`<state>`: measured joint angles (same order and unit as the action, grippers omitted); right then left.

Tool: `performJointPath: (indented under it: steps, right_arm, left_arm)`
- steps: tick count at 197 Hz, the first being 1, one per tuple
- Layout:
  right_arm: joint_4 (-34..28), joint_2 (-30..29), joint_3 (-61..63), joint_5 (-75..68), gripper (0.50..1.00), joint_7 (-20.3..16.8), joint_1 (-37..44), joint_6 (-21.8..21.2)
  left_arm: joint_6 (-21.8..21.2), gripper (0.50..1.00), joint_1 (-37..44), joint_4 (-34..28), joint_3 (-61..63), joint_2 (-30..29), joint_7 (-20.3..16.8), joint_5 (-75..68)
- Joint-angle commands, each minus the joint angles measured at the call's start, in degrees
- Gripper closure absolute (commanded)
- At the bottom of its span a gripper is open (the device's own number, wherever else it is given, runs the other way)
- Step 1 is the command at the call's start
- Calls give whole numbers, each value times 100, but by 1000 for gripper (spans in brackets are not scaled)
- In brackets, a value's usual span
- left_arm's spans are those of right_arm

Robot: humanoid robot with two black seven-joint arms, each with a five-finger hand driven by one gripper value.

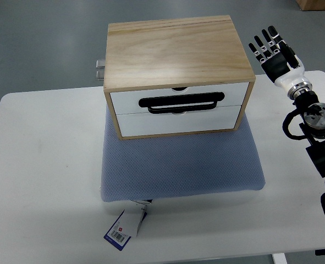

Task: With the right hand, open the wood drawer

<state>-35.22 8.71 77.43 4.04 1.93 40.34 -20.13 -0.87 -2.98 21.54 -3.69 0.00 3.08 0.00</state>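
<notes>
A light wood box (176, 49) with two white drawer fronts stands on a blue-grey pad (178, 165) on the white table. A black loop handle (181, 102) sits across the seam between the upper drawer (129, 102) and the lower drawer (178, 122). Both drawers look closed. My right hand (272, 52) is to the right of the box, at the table's far right, fingers spread and holding nothing, clear of the box.
A white and blue tag (125, 228) hangs from the pad's front edge. A small metal part (100, 69) sticks out behind the box's left side. The white table (41, 176) reaches well past the pad's front and right.
</notes>
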Motion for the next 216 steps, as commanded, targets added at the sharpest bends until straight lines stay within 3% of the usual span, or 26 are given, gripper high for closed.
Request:
performJointPath:
  steps: [1,81,82,88,98,99,112,122,125,141,159,206,216]
  right_arm:
    - [6,8,9,0,556,0,0,0]
    - [-293,289,-18,62,556,-26,202,35]
    - [-380,698,-96,331,556,-113,533,70]
    - [-381,930,-254,597,556,-184,755,70]
    - [-381,931,-255,598,556,-185,756,70]
    - [-415,1252,-577,1050,556,-324,1095,36]
    - [-495,1572,-1027,1599,556,-466,1581,-44]
    - [-495,1572,-1028,1600,556,-466,1582,-44]
    - [-811,1950,-1581,2267,556,-641,2109,-140]
    - [-1312,2293,-2144,2830,556,-879,2540,-299]
    - [-2155,2653,-2917,3454,556,-1485,3172,-518]
    - [-3500,2680,-4772,3648,556,-3120,5062,-703]
    - [-3501,2680,-4772,3648,556,-3120,5063,-703]
  left_arm:
    - [8,500,0,0,0,0,0,0]
    - [-9,500,0,-18,-9,0,0,0]
    - [-9,500,8,-27,0,0,0,0]
    - [-9,500,0,-27,9,0,0,0]
    - [-9,500,0,-27,9,0,0,0]
    - [-1,500,0,-9,9,0,0,0]
    - [17,500,0,0,9,0,0,-18]
    - [17,500,0,0,9,0,0,-18]
    - [35,500,-9,0,9,0,0,-26]
    - [43,500,-9,0,0,0,0,-26]
    - [52,500,-9,0,0,0,0,-26]
    - [52,500,-9,0,-17,0,0,-26]
    - [52,500,-9,0,-17,0,0,-26]
